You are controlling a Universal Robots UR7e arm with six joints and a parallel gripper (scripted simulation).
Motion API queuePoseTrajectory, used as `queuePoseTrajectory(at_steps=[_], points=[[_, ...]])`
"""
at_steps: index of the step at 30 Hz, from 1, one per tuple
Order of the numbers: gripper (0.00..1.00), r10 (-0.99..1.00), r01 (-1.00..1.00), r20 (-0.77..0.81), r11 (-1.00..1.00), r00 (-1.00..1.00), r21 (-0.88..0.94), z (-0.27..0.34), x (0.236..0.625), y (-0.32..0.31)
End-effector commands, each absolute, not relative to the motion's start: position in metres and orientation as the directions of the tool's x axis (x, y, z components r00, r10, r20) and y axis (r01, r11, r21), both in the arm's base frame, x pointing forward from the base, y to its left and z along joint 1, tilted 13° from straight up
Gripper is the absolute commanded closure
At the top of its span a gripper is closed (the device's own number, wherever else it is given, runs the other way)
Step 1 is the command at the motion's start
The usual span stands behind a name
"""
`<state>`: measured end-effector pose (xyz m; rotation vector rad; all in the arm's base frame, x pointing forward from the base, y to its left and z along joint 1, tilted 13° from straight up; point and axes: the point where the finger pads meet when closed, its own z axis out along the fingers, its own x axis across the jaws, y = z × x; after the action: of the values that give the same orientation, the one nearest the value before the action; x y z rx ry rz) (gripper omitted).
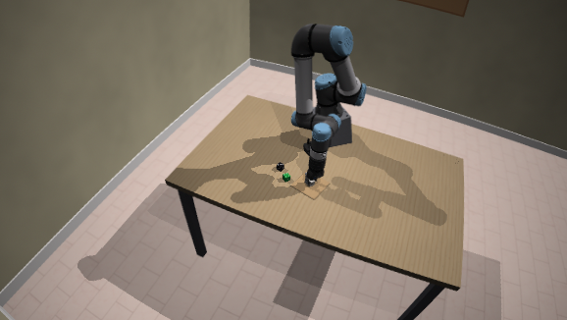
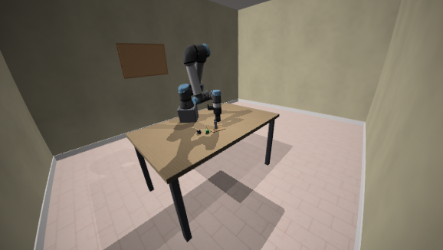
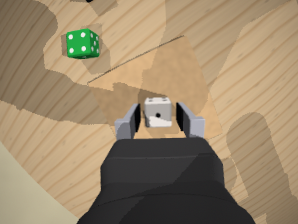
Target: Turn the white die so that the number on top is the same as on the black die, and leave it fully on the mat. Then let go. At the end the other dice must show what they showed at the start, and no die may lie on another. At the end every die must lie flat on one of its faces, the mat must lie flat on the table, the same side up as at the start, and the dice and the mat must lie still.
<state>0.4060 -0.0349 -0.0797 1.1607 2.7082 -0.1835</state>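
The white die [image 3: 157,111] lies on the thin tan mat [image 3: 166,70] [image 1: 314,191]; one pip shows on the face turned toward the wrist camera. My gripper [image 3: 158,111] [image 1: 311,181] [image 2: 216,125] is open, with a finger on each side of the white die and low over the mat. The black die [image 1: 280,167] [image 2: 198,132] lies on the table beyond the mat's corner. The green die [image 3: 83,43] [image 1: 286,177] [image 2: 207,131] lies between the black die and the mat, off the mat.
The wooden table [image 1: 392,221] [image 2: 184,153] carries the arm's base [image 1: 343,130] at its back edge. The arm casts broad shadows around the dice.
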Motion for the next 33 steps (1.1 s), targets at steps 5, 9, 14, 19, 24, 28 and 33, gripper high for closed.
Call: queuePoseTrajectory(at_steps=[5, 9, 14, 19, 24, 28, 33], points=[[0.13, 0.703, 0.726, -0.223, 0.686, -0.676, -0.038, -0.0920, 0.4082, -0.0373], [0.13, 0.703, 0.726, -0.223, 0.686, -0.676, -0.038, -0.0939, 0.4085, -0.0377], [0.13, 0.703, 0.726, -0.223, 0.686, -0.676, -0.038, -0.0940, 0.4085, -0.0377], [0.13, 0.703, 0.726, -0.223, 0.686, -0.676, -0.038, -0.0940, 0.4085, -0.0377], [0.13, 0.703, 0.726, -0.223, 0.686, -0.676, -0.038, -0.0940, 0.4085, -0.0377], [0.13, 0.703, 0.726, -0.223, 0.686, -0.676, -0.038, -0.0940, 0.4085, -0.0377], [0.13, 0.703, 0.726, -0.223, 0.686, -0.676, -0.038, -0.0940, 0.4085, -0.0377]])
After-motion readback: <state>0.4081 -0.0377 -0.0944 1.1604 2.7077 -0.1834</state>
